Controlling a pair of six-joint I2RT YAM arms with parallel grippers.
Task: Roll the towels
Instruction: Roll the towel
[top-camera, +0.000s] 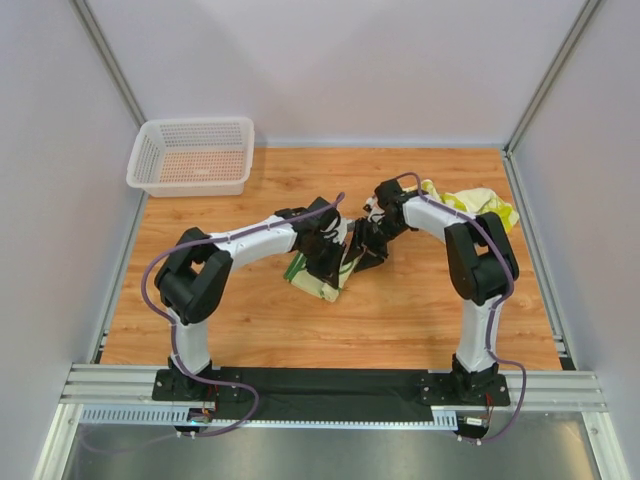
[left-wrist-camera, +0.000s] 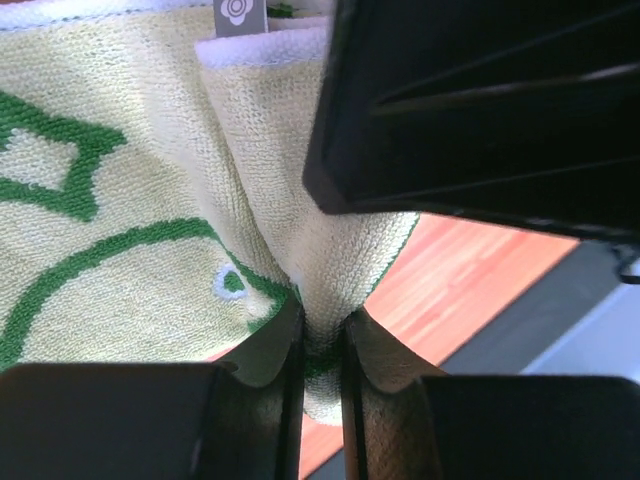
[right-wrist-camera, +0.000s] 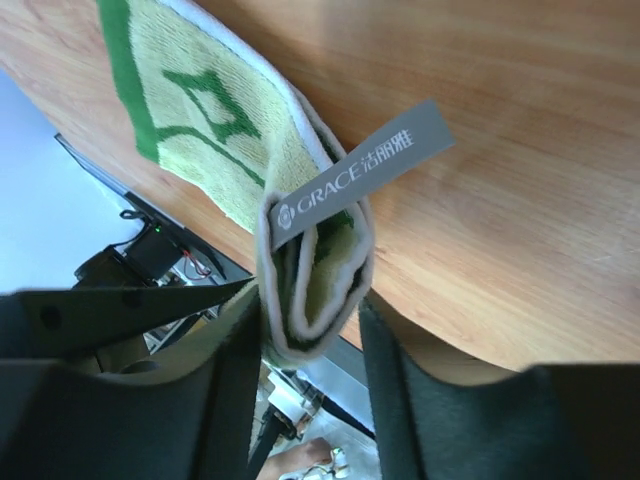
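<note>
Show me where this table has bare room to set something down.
Bare wood shows at the far edge between the basket and the heap of towels, and near, between left arm and right arm. The middle is crowded: left gripper and right gripper meet at a towel.

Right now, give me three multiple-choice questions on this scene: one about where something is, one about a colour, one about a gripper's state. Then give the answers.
1. Where does the basket stand?
A. between the arms
B. far left corner
C. near right corner

2. What colour are the lines on the towel?
A. red
B. blue
C. green

3. How is the left gripper?
A. shut on a fold of the towel
B. wide open over bare wood
C. holding the basket

Answers:
1 B, the top view shows it at the far left.
2 C, both wrist views show green lines on pale yellow cloth.
3 A, the left wrist view shows it pinching the cloth.
</note>
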